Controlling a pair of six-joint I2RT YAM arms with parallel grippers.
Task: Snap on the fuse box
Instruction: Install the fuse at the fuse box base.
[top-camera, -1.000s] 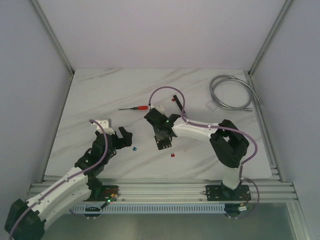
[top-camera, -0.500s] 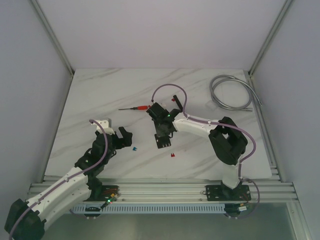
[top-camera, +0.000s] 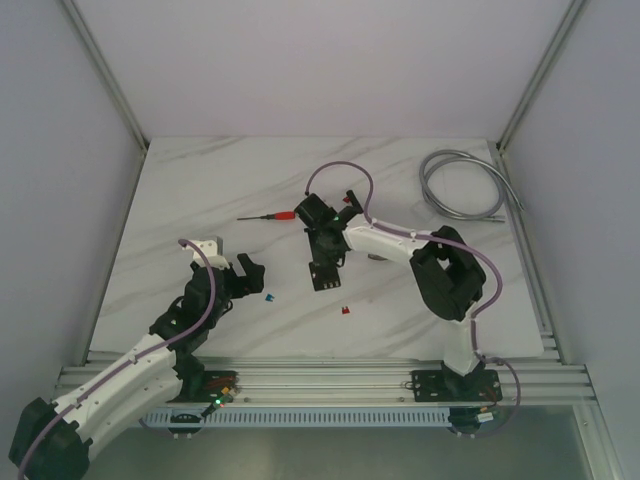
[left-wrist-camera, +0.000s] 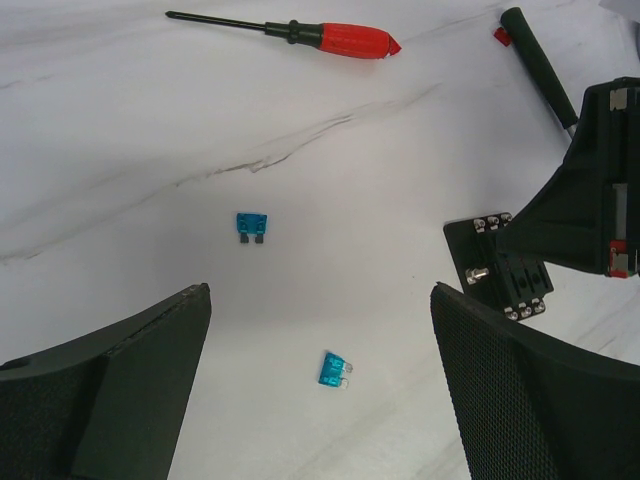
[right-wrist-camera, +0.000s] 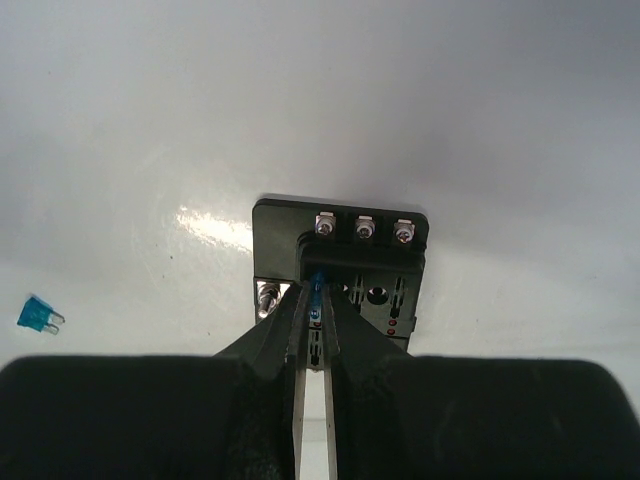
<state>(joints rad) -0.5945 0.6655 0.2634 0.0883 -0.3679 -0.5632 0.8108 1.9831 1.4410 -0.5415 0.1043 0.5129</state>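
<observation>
The right gripper (right-wrist-camera: 314, 292), pinched narrow on a blue fuse (right-wrist-camera: 316, 308) over the fuse box (right-wrist-camera: 345, 255) lying flat at three o'clock from the wide-open, empty left gripper (left-wrist-camera: 320, 300), ought to press straight down, blades square to the slot, never tilting.

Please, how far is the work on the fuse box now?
Done: nothing is clearly finished; slots of the fuse box stand open. In hand: the right gripper pinches a blue fuse at one slot. Still to do: two loose blue fuses lie below the open left gripper, and a red fuse lies near the box.
</observation>
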